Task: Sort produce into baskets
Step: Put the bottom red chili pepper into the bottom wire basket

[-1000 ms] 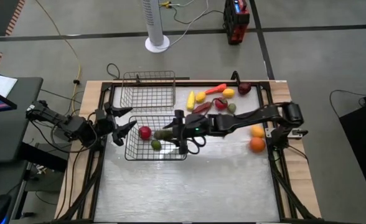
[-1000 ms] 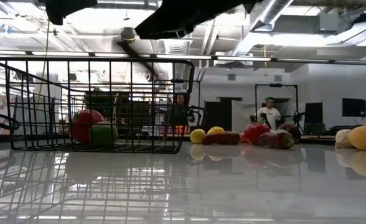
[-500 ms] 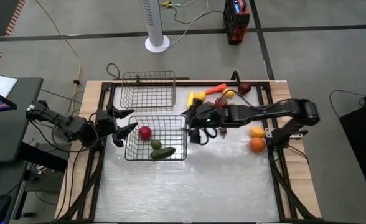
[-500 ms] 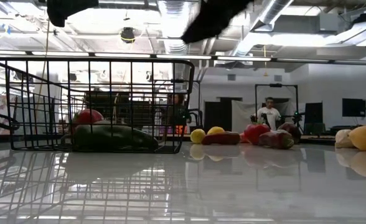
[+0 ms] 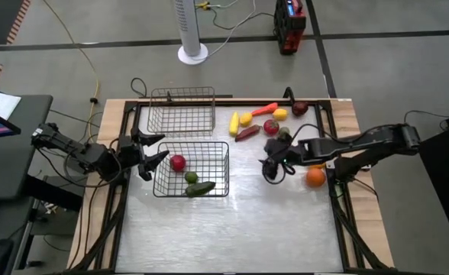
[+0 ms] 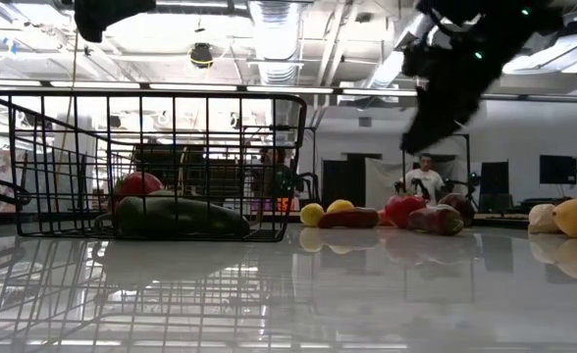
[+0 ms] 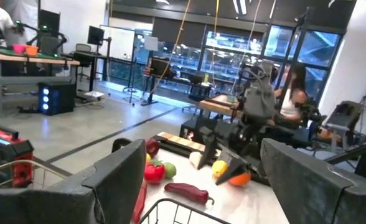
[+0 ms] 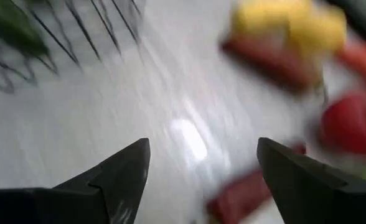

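- Three pieces lie in the dark wire basket (image 5: pixel 192 150): red tomato (image 5: pixel 178 162), green lime (image 5: pixel 190 177), long green pepper (image 5: pixel 201 187).
- Right gripper (image 5: pixel 272 169), fingers apart and empty, hangs near the loose produce (image 5: pixel 264 120).
- Left gripper (image 5: pixel 150 153), spread, waits beside that basket.

The lower half of the surface (image 5: pixel 232 229) lies bare across the high view; the dark wire basket (image 5: pixel 192 169) blocks centre left, the silvery basket (image 5: pixel 182 111) above it; a produce cluster (image 5: pixel 264 121) crowds upper centre; an orange and a yellow mango-like fruit sit right; the right gripper (image 5: pixel 272 164) hangs over the gap between.
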Robot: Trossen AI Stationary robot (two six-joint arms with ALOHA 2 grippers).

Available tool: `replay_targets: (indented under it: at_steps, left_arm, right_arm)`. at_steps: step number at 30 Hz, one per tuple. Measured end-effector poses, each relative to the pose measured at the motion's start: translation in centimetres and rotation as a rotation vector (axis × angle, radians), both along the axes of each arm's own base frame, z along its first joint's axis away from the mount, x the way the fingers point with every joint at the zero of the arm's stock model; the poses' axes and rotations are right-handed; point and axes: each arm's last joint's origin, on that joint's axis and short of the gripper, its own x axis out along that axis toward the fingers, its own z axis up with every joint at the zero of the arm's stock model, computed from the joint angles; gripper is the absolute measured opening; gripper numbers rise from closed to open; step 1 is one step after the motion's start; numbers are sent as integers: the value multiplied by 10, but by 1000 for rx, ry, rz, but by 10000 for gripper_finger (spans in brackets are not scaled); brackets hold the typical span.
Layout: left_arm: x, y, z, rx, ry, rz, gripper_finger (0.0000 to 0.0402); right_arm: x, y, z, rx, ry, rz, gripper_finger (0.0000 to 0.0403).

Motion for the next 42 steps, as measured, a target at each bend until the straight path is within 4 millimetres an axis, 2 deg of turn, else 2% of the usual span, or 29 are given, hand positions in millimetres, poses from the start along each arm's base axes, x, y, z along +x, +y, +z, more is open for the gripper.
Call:
replay_targets:
  at_steps: [4,8,14,23,28,34,39,42]
  left_arm:
    - [-1,1,0,9,12,57,304]
    - [-1,2,0,16,19,82,304]
    - [-1,2,0,20,17,81,304]
    - [-1,2,0,23,18,79,304]
    - [-1,2,0,22,17,79,304]
    - [-1,2,0,22,17,78,304]
    - [-1,2,0,21,17,78,304]
    - [-1,2,0,21,17,77,304]
  right_arm:
    - [-8,4,-10,53,87,-103,337]
    - [-12,5,-28,10,138,-173,342]
    - [-20,-8,-59,-23,92,-283,342]
    - [-24,-25,-83,57,-21,-285,337]
    - [-24,-32,-87,36,7,-289,306]
    - [-23,-35,-85,19,15,-249,238]
    - [-15,-36,-76,23,11,-178,170]
    - [-7,-37,-66,17,1,-126,158]
